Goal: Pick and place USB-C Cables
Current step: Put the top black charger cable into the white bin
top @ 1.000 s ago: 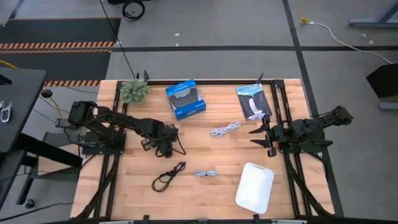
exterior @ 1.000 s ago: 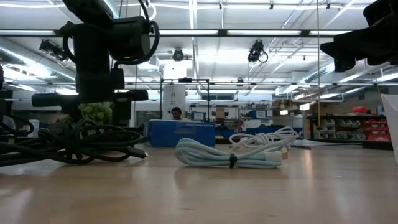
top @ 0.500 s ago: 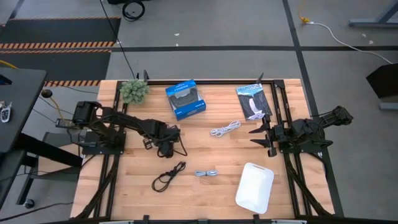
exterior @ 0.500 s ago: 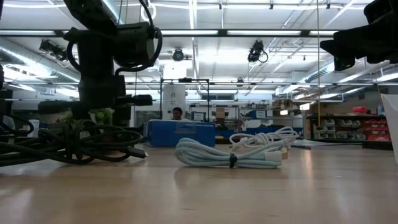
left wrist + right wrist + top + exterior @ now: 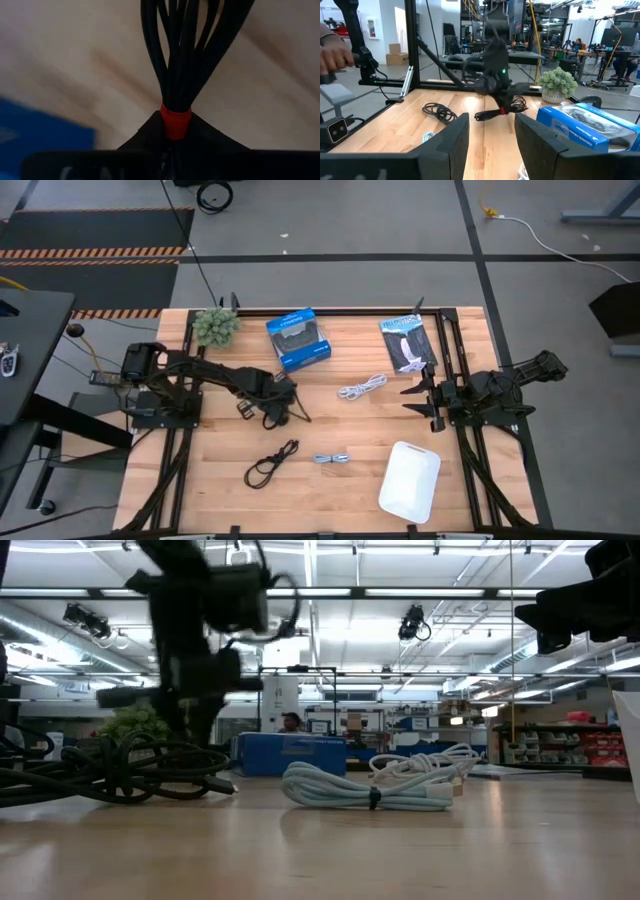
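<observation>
My left gripper (image 5: 274,406) stands over the table's left middle, shut on the black USB-C cable with a red band (image 5: 296,414). The right wrist view shows that cable (image 5: 489,114) hanging under the left gripper, above the wood. The white cable (image 5: 362,387), the loose black cable (image 5: 272,463) and the short grey cable (image 5: 332,458) lie flat on the table. My right gripper (image 5: 415,398) waits at the right, open, with nothing between its fingers (image 5: 455,145). My left gripper pinches the black cable bundle between its two fingers at the red band (image 5: 175,120). The black strands (image 5: 185,50) fan out beyond the fingertips. The fingers come from above and slant down. The bundle hangs below them; whether its low end touches the wood I cannot tell.
A blue box (image 5: 298,338) and a dark flat packet (image 5: 407,342) lie along the far edge, with a small green plant (image 5: 215,326) at the far left corner. A white tray (image 5: 410,480) sits near the front right. Bare wood lies between the cables.
My left gripper has shut on the black cable with the red band, then gone up and a little toward the table's right edge. The cable has come up off the wood with it.
</observation>
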